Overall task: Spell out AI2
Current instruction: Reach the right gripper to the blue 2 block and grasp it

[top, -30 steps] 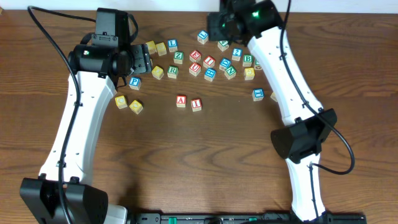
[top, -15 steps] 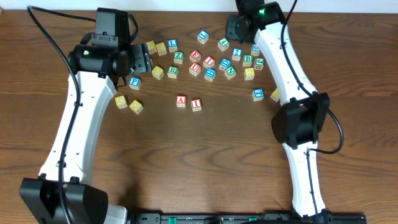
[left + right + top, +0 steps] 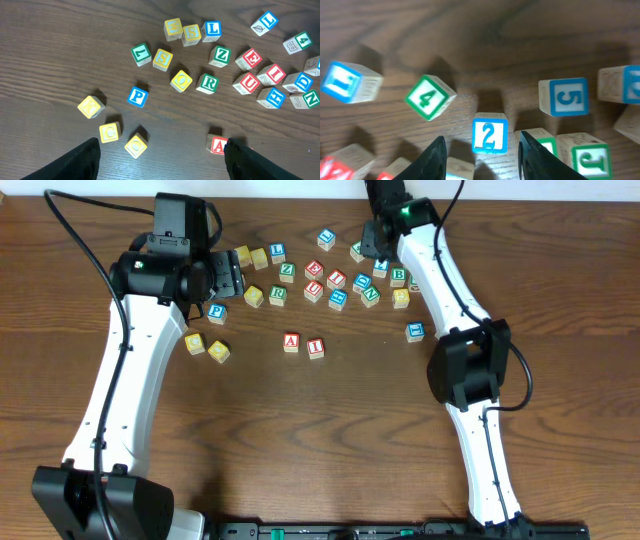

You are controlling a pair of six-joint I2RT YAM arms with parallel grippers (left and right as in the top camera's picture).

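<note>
Overhead, I see a dark wooden table (image 3: 300, 440) with two white arms reaching in from the near edge. At far left, the left arm (image 3: 120, 370) bends toward the back. The left gripper (image 3: 162, 150) hangs above the wood with its two dark fingers (image 3: 75, 161) spread wide and nothing between them. Below it, in the left wrist view, three yellow blocks lie near one another: a K block (image 3: 91, 106), a C block (image 3: 109, 132) and an O block (image 3: 136, 145). A blue P block (image 3: 137, 96) lies a little beyond them.

Toward the middle of the table, the red A block (image 3: 291, 341) and the red I block (image 3: 316, 346) sit side by side in a short row, apart from the rest. Behind them, a loose cluster of lettered blocks (image 3: 330, 280) runs across the back of the table.

Further right, the right arm (image 3: 450, 300) stretches to that cluster. The right gripper (image 3: 484, 137) hangs over the blue 2 block (image 3: 490, 133) with its fingers parted, one on each side of the block. I cannot tell whether either finger touches it. The 2 block rests on the wood, well apart from the A and I row. In the right wrist view, a green 4 block (image 3: 430, 97) lies to its left and a blue 5 block (image 3: 563, 97) to its right.
</note>
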